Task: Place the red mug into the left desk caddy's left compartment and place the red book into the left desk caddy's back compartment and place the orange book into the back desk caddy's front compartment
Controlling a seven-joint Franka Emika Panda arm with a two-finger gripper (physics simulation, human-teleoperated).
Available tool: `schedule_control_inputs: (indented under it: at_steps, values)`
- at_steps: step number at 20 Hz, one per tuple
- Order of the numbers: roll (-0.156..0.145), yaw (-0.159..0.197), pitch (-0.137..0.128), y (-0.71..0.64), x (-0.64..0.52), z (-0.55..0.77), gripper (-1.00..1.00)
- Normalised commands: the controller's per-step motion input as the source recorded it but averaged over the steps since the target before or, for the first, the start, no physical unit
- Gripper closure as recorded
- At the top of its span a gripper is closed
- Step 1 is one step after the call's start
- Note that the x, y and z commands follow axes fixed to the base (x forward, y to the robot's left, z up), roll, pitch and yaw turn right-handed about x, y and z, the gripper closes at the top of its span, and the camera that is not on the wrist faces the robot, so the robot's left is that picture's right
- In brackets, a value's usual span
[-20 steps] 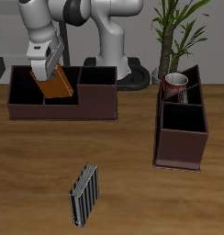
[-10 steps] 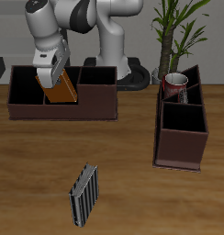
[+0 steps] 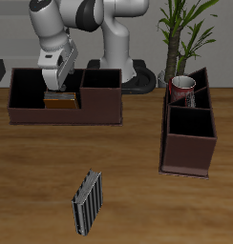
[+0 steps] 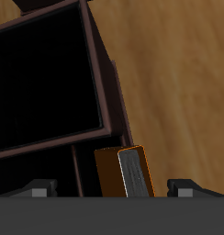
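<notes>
The orange book (image 3: 61, 99) (image 4: 129, 173) rests inside a small middle cell of the back desk caddy (image 3: 32, 116), low between the dividers. My gripper (image 3: 59, 82) (image 4: 109, 189) hangs just above it, open; in the wrist view both fingers (image 4: 37, 190) stand clear of the book's sides. The red mug (image 3: 182, 88) sits in the far end cell of the left desk caddy (image 3: 189, 152), the one seen end-on. The red book shows just in front of the mug.
A black-and-grey striped book (image 3: 88, 202) lies on the wood near the table's front edge. A potted plant (image 3: 185, 33) stands behind the end-on caddy. The robot's base (image 3: 123, 67) rises behind the broadside caddy.
The gripper has come down over the broadside caddy with the orange book. The book has dropped from a tilted hold into the middle cell, and the fingers now stand apart from it.
</notes>
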Motion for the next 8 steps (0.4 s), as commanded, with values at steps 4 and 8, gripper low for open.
schedule_control_inputs:
  at_steps: [4,8]
  values:
    - [0.023,-0.071,-0.036,0.08,-0.04,0.23,-1.0]
    - [0.035,-0.07,-0.037,0.08,-0.15,0.24,-1.0]
